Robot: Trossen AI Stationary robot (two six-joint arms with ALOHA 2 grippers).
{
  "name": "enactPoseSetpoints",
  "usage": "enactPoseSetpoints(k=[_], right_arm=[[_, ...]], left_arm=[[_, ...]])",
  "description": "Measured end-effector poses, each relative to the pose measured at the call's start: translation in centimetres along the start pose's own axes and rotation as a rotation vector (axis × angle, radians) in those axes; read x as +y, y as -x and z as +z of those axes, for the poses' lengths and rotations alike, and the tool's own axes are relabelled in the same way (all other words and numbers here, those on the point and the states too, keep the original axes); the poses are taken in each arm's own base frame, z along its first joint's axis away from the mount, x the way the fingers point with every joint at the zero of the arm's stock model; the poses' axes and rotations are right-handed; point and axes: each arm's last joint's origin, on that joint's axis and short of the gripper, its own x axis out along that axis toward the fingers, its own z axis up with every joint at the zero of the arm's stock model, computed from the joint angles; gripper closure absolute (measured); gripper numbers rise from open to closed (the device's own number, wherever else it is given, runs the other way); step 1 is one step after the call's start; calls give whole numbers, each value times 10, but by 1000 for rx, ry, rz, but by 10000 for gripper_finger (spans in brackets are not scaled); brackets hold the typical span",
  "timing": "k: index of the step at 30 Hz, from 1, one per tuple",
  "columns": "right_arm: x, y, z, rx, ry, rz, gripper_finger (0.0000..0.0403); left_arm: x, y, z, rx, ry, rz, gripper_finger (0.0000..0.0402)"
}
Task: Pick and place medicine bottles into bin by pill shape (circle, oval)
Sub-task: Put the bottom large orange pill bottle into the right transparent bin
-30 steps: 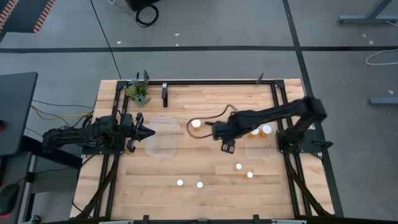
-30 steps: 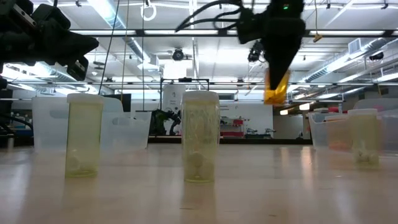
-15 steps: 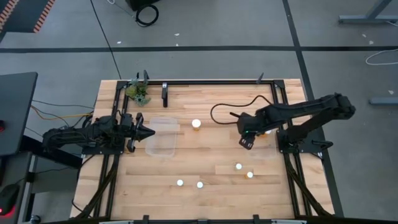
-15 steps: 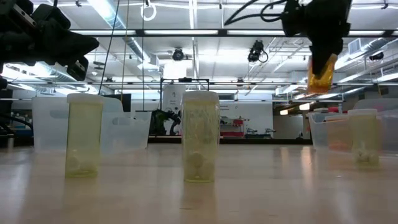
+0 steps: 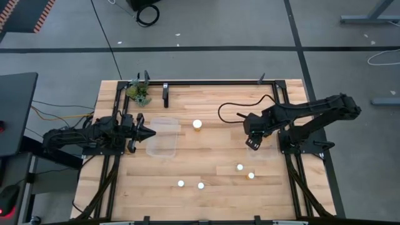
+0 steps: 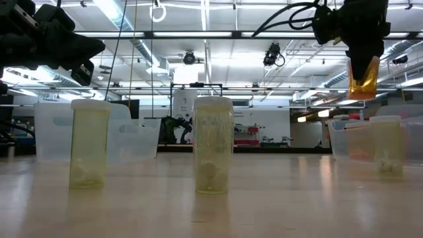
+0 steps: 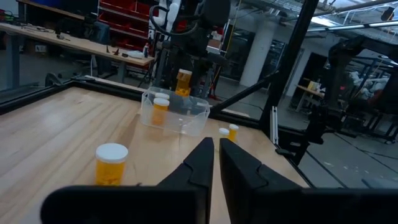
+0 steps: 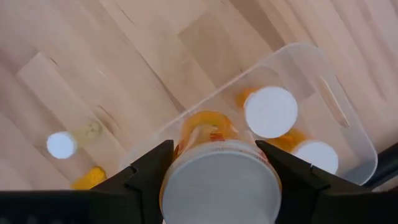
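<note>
My right gripper (image 5: 252, 135) is shut on an amber-orange bottle with a white cap (image 6: 365, 80), held above the clear right bin (image 8: 336, 112). Two capped amber bottles (image 8: 270, 111) stand in that bin. Another amber bottle (image 5: 197, 124) stands on its base mid-table. Several small white-capped bottles (image 5: 239, 167) stand nearer the front edge; in the low view they are tall pale bottles (image 6: 213, 145). My left gripper (image 5: 150, 132) is shut and empty beside the clear left bin (image 5: 164, 147). My right gripper pinches the bottle's cap end (image 8: 217, 177) between its two fingers (image 8: 149, 169), one on each side. The fingers come from above, pointing down. The bottle hangs below them, nearly upright and lifted clear, over the right bin's near rim.
A black frame rail (image 5: 212, 82) runs along the table's far and side edges. A small green plant (image 5: 139, 92) sits at the far left corner. A cable (image 5: 228, 112) loops from the right arm over the table. Bare wood lies between the two bins.
My right gripper has carried the amber bottle from mid-table toward the table's right edge, staying lifted, and now holds it over the right bin. The bottle has stayed hanging below the fingers.
</note>
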Motion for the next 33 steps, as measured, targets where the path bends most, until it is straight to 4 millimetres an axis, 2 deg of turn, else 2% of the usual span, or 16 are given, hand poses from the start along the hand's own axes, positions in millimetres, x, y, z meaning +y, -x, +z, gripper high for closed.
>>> enactPoseSetpoints(k=[13,27,30,33], right_arm=[[-4,0,-5,53,2,-37,178],[8,1,-18,60,-40,-26,178],[8,-9,-24,78,-45,-46,178],[8,-28,-31,116,-58,-33,178]], left_arm=[[0,0,0,0,0,0,375],[0,0,0,0,0,0,373],[0,0,0,0,0,0,376],[0,0,0,0,0,0,376]])
